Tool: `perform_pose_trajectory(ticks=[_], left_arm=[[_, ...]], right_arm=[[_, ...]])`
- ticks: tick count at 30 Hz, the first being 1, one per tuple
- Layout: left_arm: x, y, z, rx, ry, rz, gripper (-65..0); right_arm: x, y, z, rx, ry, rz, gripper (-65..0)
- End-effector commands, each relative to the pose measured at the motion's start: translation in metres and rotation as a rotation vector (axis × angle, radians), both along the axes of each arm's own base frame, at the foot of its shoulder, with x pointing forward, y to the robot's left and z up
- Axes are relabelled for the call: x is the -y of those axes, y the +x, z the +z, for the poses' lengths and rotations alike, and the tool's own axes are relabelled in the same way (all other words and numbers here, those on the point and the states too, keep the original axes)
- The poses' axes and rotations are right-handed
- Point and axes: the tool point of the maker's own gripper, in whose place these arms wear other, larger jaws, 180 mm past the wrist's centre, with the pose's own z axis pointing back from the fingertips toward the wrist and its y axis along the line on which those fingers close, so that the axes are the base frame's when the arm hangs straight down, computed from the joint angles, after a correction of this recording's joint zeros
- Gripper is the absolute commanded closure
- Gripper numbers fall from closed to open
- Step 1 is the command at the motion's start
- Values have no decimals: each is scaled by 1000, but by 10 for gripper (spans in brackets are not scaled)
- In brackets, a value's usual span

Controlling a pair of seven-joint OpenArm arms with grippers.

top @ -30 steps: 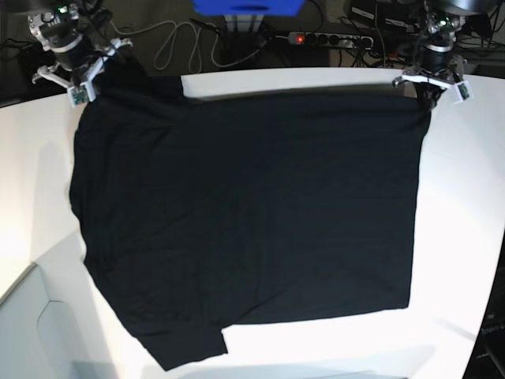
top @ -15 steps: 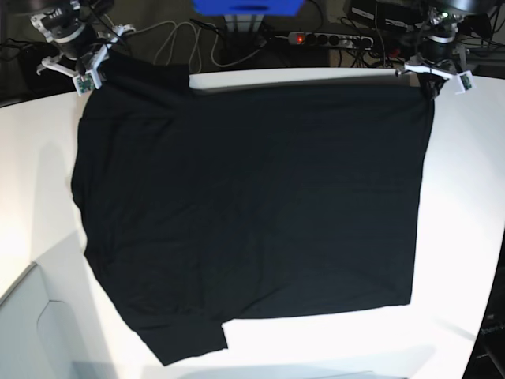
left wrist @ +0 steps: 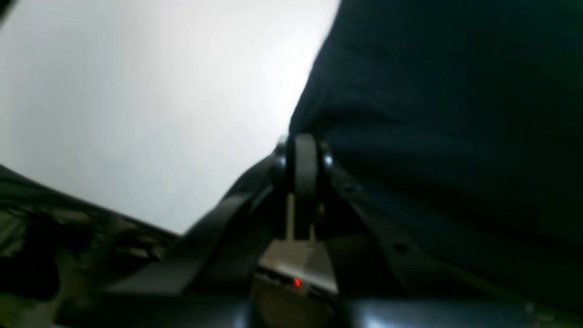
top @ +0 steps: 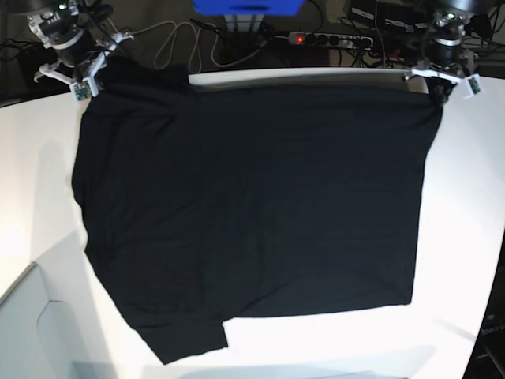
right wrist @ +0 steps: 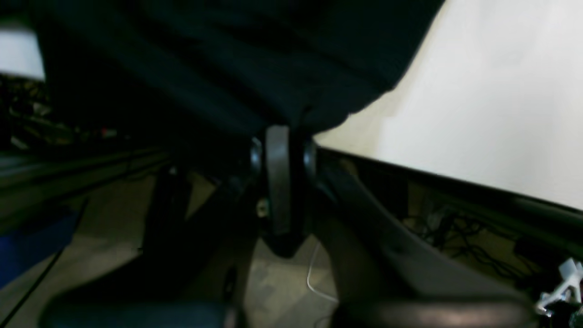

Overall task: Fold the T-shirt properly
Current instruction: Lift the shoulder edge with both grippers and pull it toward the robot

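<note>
Both arms reach over the white table's [top: 465, 197] far edge, left gripper [top: 439, 88] and right gripper [top: 93, 73] each clenched on a far corner of the large black cloth T-shirt [top: 252, 213] lying spread flat, fingertips hidden by fabric.

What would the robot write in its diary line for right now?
left gripper: shut on T-shirt corner | right gripper: shut on other far corner | T-shirt: spread on white table

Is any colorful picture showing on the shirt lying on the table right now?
No, in the base view the T-shirt spread on the white table shows only plain black cloth, with no print visible.
</note>
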Motion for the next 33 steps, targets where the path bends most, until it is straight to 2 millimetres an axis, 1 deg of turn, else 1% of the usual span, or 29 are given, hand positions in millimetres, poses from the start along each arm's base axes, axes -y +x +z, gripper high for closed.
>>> perform_pose_trajectory(ticks=[1,3,6,13,16,21,24,27,31,33], left_arm=[[-2,3,9,26,20,-6,0],[-2,6,10,34,20,-5,0],[-4,15,11,55,20,0,0],[-3,36,19,113,15,0,0],[-3,46,24,143,14,2,0],[0,66,18,104,-33,-3,0],[2,78,21,109,-47,-7,0],[1,93,30,145,-46,-12,0],[2,105,38,181,-45,-15,0],[2,108,41,192,-45,-15,0]], right_arm=[[0,7,9,36,-4,14,0],[2,13,11,56,-7,4,0],[2,28,17,100,-6,5,0],[0,70,35,215,-4,6,-1],[-9,90,44,267,12,31,-1],[-29,125,61,349,38,78,-1],[-34,144,71,366,31,89,-1],[-29,164,76,373,20,71,-1],[-18,188,74,370,17,50,-1],[-12,196,72,367,11,46,-1]])
